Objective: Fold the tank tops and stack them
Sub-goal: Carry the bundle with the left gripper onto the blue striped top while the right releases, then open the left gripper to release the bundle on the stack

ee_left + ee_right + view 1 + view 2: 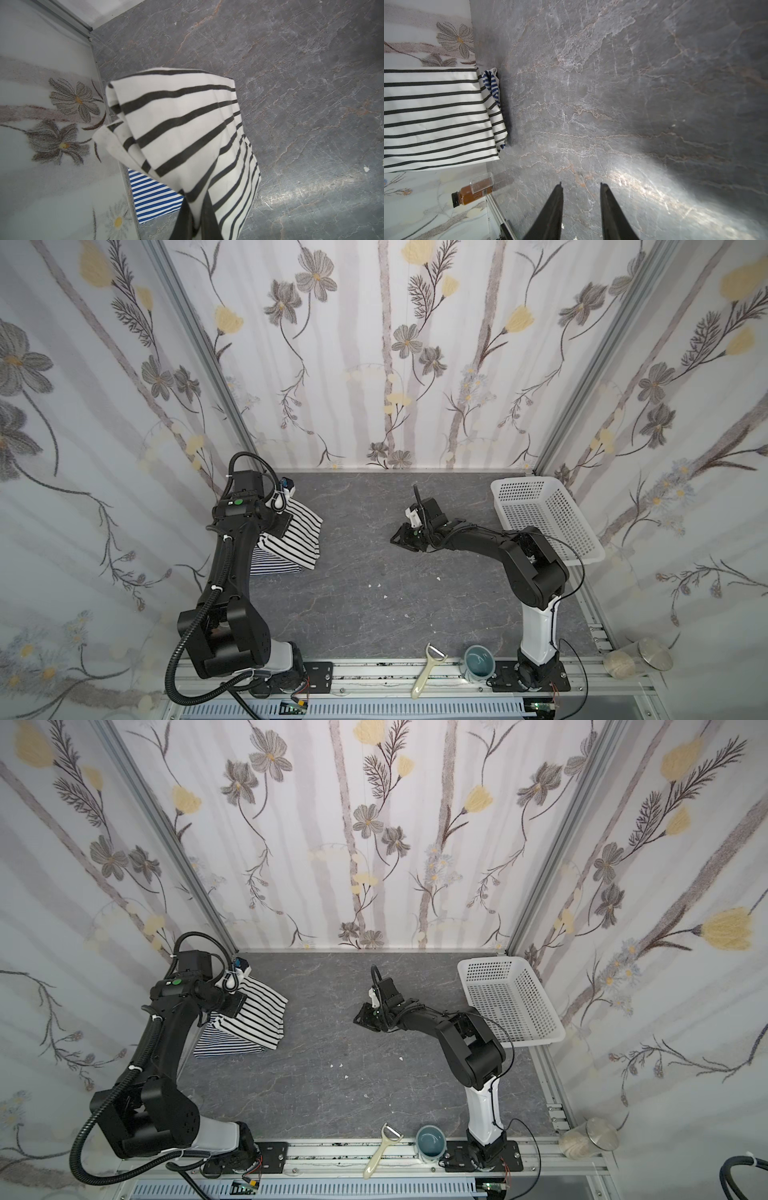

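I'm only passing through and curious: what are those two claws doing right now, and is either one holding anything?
Left gripper: closed, pinching the white black-striped tank top.
Right gripper: open, holding nothing.

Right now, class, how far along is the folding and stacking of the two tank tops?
Done: the navy-striped top lies folded flat at the left edge of the table. In hand: the left hand is shut on the folded black-striped top, which hangs tilted over the navy one. Left: lay it flat on top and let go. The right hand is open and empty over bare table.
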Controlling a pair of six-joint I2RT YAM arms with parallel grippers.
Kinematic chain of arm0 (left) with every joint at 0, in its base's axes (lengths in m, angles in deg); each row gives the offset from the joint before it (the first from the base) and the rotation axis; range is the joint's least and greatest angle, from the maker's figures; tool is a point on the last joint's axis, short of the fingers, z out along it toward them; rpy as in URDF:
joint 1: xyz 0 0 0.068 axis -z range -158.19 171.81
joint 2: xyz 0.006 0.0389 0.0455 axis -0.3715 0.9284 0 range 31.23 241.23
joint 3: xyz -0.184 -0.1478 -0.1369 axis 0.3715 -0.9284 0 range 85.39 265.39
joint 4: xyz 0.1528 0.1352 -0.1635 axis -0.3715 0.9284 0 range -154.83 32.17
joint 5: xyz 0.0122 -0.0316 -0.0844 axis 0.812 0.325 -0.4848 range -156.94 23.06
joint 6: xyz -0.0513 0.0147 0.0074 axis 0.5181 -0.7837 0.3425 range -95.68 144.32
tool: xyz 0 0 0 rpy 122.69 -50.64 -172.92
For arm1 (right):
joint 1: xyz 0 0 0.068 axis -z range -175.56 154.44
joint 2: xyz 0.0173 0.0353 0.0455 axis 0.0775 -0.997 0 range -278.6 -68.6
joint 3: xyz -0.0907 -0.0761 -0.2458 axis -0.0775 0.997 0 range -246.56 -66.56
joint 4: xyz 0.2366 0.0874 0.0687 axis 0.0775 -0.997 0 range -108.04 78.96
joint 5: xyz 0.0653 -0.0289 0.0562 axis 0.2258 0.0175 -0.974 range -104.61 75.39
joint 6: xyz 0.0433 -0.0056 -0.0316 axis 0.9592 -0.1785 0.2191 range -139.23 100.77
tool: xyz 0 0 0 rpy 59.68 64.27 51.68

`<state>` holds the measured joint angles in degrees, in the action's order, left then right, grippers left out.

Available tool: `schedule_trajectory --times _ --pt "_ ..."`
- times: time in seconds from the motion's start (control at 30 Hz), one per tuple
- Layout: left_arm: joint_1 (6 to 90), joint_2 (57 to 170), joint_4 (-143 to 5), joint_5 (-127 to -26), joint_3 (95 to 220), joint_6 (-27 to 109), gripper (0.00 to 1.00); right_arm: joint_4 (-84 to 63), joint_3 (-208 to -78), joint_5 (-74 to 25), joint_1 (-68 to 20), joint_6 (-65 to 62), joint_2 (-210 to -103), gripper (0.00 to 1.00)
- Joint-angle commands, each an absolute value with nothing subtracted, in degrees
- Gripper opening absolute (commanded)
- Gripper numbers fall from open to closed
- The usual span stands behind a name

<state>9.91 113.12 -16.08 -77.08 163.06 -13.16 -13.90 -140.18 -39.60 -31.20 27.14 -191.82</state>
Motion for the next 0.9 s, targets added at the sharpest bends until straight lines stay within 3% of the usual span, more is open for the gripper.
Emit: schedule_trajectory --times 0.0,0.27,0.7,0.87 --pt "8.3 112.6 -14.6 -77.3 164.8 -15.5 0.00 -13.6 -141.3 -39.8 -31.5 26.5 -192.4 0.33" --pt "1.6 115.6 -14.2 -80.2 167.2 -19.7 0.00 -15.1 -142.8 -39.6 -31.7 25.9 -193.1 0.33" --pt "-7.0 131.0 -16.7 -90.7 168.3 -23.4 0.00 -17.5 -143.2 -38.4 -32.0 25.4 -192.4 0.33" --pt "-9.0 134.7 -17.5 -90.4 169.4 -23.1 0.00 -18.2 -143.1 -38.2 -32.0 25.3 -191.9 0.33"
